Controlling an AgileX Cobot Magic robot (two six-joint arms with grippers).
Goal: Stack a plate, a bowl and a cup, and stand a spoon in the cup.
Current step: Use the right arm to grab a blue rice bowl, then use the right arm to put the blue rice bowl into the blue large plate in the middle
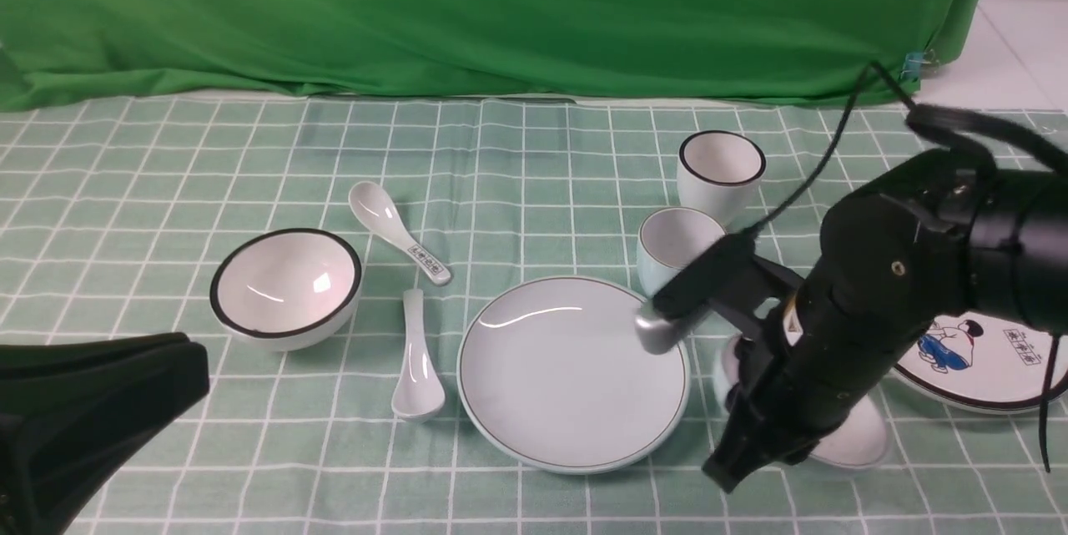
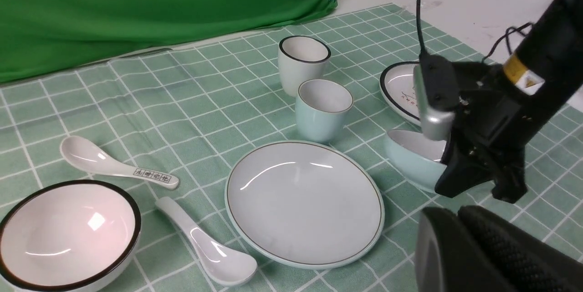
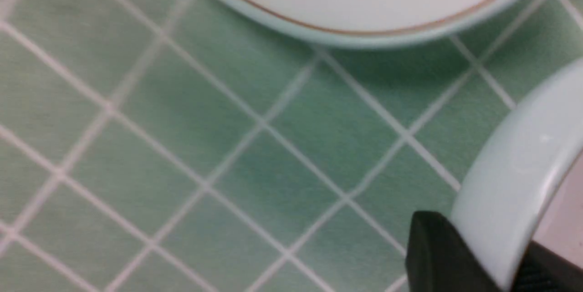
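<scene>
we've got the right gripper [image 2: 473,182] at lower right pinching the bowl [image 2: 410,155] rim, just beside the plate [image 1: 567,368], left gripper [image 1: 92,401] lower left, shut and empty

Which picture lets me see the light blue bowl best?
The left wrist view. The pale blue bowl shows its wall and inside there, beside the plate. In the front view the right arm hides most of it. The right wrist view shows only a blurry bit of rim.

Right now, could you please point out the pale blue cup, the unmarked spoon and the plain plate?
cup [image 2: 319,121], left wrist view, outer wall
spoon [image 1: 417,389], front view, scoop end
plate [image 1: 567,368], front view, bare middle
</scene>
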